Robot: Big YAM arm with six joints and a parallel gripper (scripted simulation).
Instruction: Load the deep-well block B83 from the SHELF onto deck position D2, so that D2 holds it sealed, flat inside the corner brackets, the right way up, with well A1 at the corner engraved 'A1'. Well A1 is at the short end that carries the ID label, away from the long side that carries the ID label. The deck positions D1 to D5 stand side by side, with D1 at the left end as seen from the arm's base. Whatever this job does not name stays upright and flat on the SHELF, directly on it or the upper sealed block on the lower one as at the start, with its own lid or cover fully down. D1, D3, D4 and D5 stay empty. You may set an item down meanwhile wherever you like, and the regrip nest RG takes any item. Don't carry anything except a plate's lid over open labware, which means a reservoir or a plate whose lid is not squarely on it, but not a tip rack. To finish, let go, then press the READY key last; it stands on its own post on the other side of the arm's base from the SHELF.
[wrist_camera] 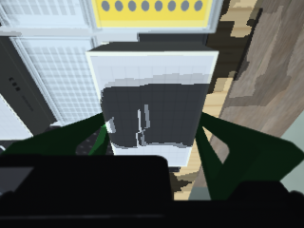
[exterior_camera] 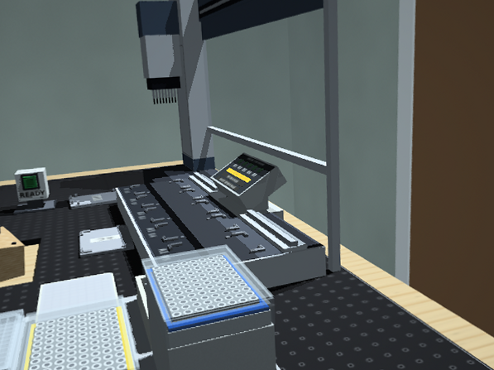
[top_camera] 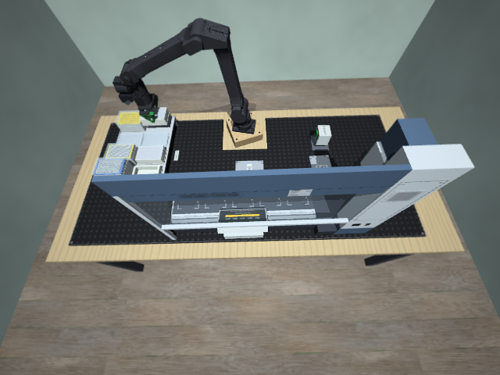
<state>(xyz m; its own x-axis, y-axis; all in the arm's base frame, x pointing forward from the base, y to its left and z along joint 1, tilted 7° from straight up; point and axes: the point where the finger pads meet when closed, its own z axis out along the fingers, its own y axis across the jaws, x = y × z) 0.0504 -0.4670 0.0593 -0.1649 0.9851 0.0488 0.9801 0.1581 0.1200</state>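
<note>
My gripper point(top_camera: 150, 114) is shut on a white sealed deep-well block point(top_camera: 162, 116) at the far end of the SHELF point(top_camera: 135, 145). In the wrist view the green fingers clamp the block point(wrist_camera: 152, 102) across its two long sides. Its top is white with my dark shadow on it. I cannot read an ID label on it, and I cannot tell whether it rests on the shelf or hangs just above it. The deck point(top_camera: 242, 209) with its corner brackets lies under the blue gantry and is empty; it also shows in the exterior view point(exterior_camera: 197, 215).
A yellow-framed tip rack point(wrist_camera: 152, 11) stands right beside the held block. The shelf also holds lidded plates, another yellow rack point(exterior_camera: 76, 346) and a blue rack point(exterior_camera: 205, 286). The regrip nest point(top_camera: 248, 162) and READY key point(top_camera: 323, 134) stand right of the shelf.
</note>
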